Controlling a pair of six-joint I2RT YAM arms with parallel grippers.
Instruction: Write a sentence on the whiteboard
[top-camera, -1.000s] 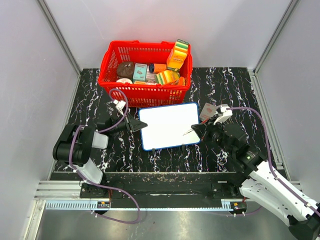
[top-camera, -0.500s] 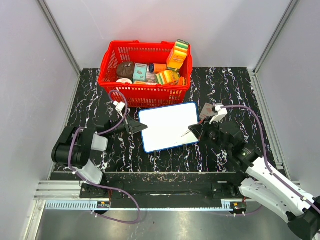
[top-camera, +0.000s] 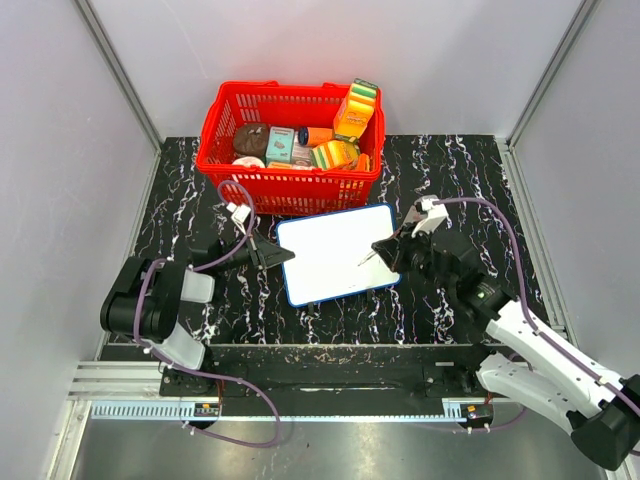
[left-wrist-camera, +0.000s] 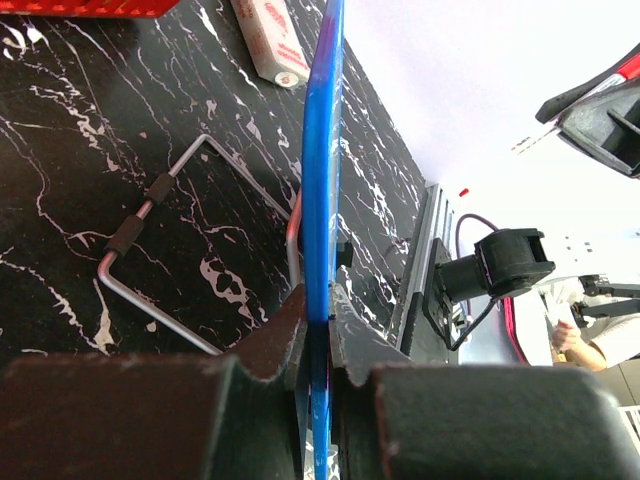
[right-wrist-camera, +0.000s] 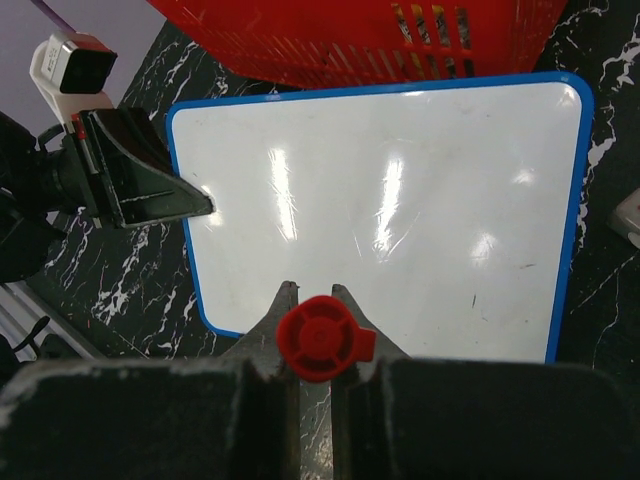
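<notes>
The whiteboard (top-camera: 335, 252) is propped up at a tilt in front of the basket, white with a blue frame. No red lettering shows on it, only faint dark specks (right-wrist-camera: 400, 200). My left gripper (top-camera: 283, 255) is shut on the board's left edge; the left wrist view shows the blue edge (left-wrist-camera: 322, 150) clamped between my jaws (left-wrist-camera: 318, 305). My right gripper (top-camera: 385, 250) is shut on a red marker (right-wrist-camera: 318, 338), held end-on over the board's near right part, with its tip (top-camera: 365, 260) well clear of the surface. The left gripper also shows in the right wrist view (right-wrist-camera: 190, 205).
A red basket (top-camera: 222, 110) full of groceries stands just behind the board. A small pale packet (top-camera: 415, 222) lies right of the board. The bent metal wire (left-wrist-camera: 150, 220) on the black marble table is the board's stand.
My right gripper has moved left and slightly away with the marker, from the board's right edge to over its surface. The left gripper and board have barely moved.
</notes>
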